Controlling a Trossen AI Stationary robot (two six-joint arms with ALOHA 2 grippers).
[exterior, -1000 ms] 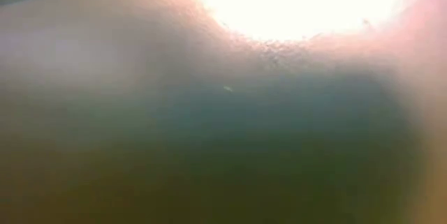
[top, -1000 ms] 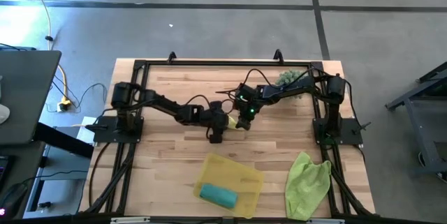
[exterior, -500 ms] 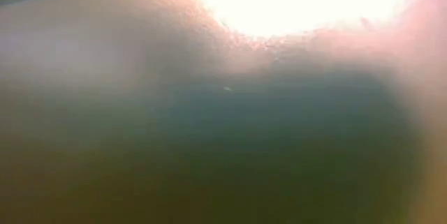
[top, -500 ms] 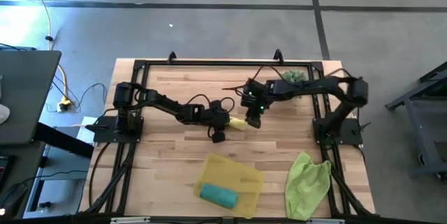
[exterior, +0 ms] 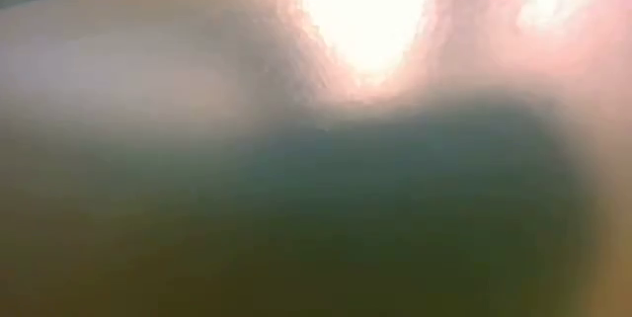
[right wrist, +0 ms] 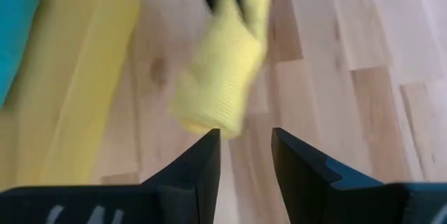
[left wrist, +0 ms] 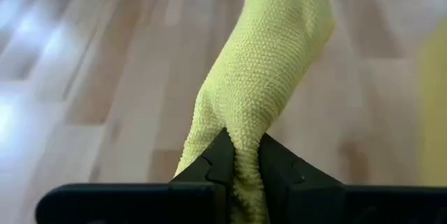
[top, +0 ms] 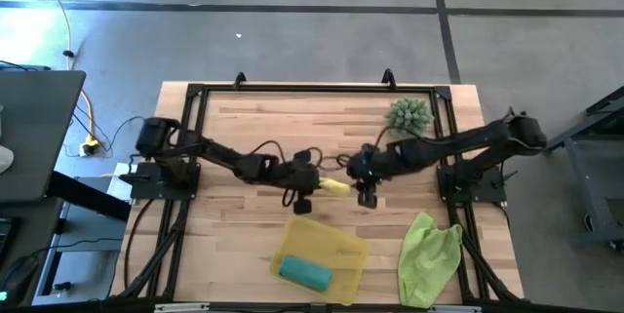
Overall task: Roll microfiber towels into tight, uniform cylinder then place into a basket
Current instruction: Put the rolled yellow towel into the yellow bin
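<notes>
Left gripper [top: 310, 184] now clamped on rolled yellow towel [top: 333, 187] at frame center; right gripper [top: 368, 192] has released it, fingers apart. Handover done, so basket [top: 343, 250] placement beside teal towel [top: 304, 273] looks next.

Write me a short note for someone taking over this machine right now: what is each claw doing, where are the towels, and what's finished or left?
Left gripper: shut on one end of the rolled yellow towel, mid-table.
Right gripper: open, empty, right beside that roll's free end.
Teal towel: rolled, already in the basket near the front edge.
Green towel: unrolled, crumpled at the front right of the table.
Done: one towel rolled and placed, a second rolled.
Left: put the yellow roll in the basket, then roll and place the green one.
</notes>
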